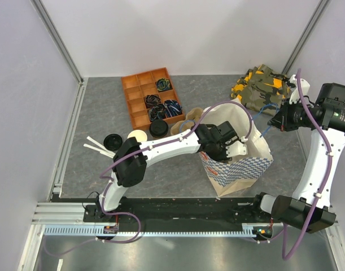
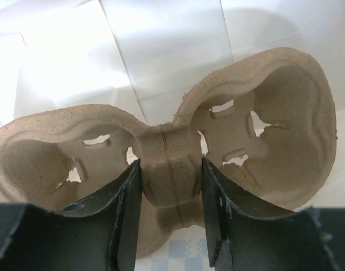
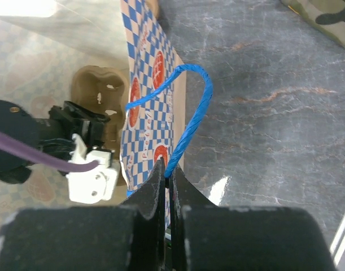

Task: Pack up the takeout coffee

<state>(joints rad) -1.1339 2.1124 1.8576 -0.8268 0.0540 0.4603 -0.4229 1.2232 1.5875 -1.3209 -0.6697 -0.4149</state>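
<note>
Two grippers are engaged, both at the paper bag.

L gripper: jaws closed onto the centre bridge of a pulp cup carrier, one finger on each side. Carrier is held down inside the bag, both cup wells empty.

R gripper: jaws pressed together on the bag's blue cord handle, holding it up at the bag's right side. Judged purpose: keep the mouth open.

Takeout coffee: upright on the table, lid on, just in front of the orange divider tray and well apart from the bag. Neither arm is touching it. To its left are a lidless cup and a loose black lid.

Status (est.): prep stage only.
- Bag open: done.
- Carrier in bag: placed low, not yet released.
- Remaining: release carrier, withdraw L arm, pick up coffee, seat it in a carrier well, let go of handle.

Est. under half complete, since the main item is not yet packed.
</note>
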